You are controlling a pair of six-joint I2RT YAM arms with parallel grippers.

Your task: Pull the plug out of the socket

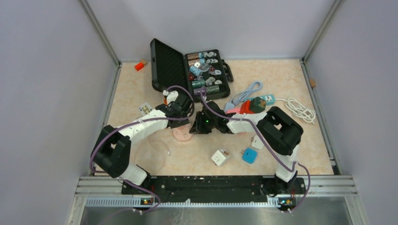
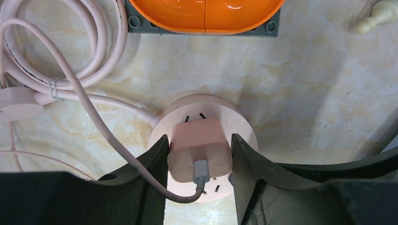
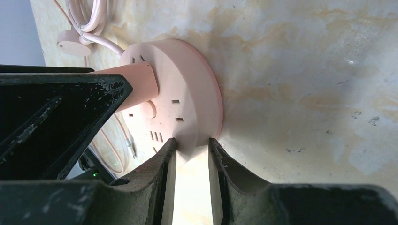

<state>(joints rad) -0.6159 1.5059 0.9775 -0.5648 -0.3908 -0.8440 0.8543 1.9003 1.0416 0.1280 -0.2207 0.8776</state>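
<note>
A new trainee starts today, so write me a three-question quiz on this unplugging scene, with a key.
1. True or false: the plug is already out of the socket.
2. Pick one. The left claw is closed on: A) the cable, B) the plug, C) the orange shell.
3. Fill in: the right claw pinches the socket's ____.
Key: 1 false; 2 B; 3 rim.
</note>
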